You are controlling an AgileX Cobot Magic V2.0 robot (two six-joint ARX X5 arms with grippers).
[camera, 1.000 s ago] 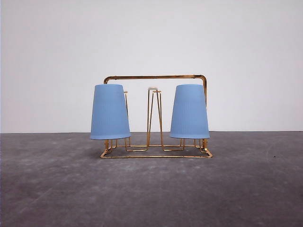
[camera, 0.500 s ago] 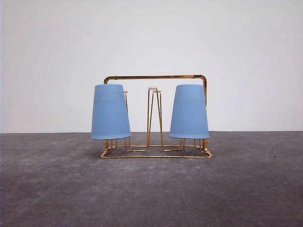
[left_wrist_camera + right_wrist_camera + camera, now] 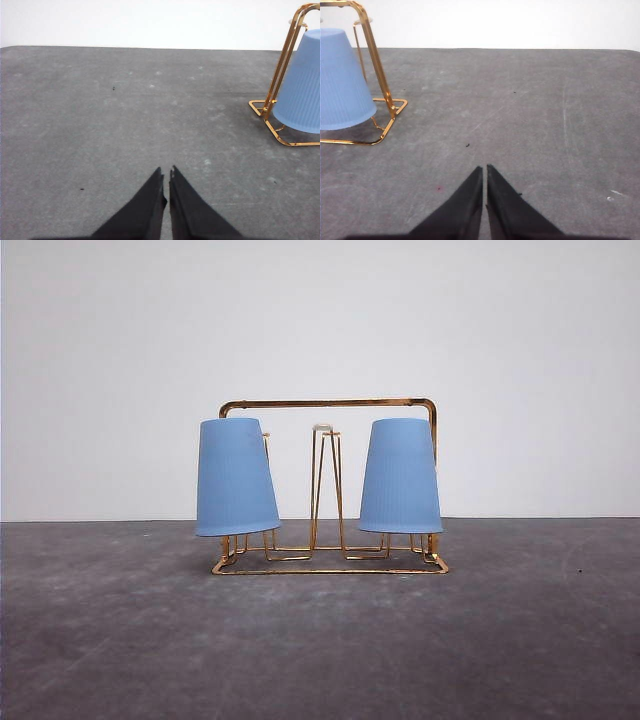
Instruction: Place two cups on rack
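Gold wire rack (image 3: 330, 485) on grey table (image 3: 320, 640), two blue cups (image 3: 236, 477) (image 3: 400, 476) upside down on rack's end prongs, left one tilted, left gripper (image 3: 166, 176) and right gripper (image 3: 484, 171) away from rack, jaws together, empty

I see a dark grey, mottled table (image 3: 320, 640) running back to a white wall. The rack (image 3: 330, 565) is the one thing standing directly on it, its flat wire base resting near the middle. A few tiny dark specks (image 3: 467, 145) lie on the surface, crumbs or marks, I can't tell which.
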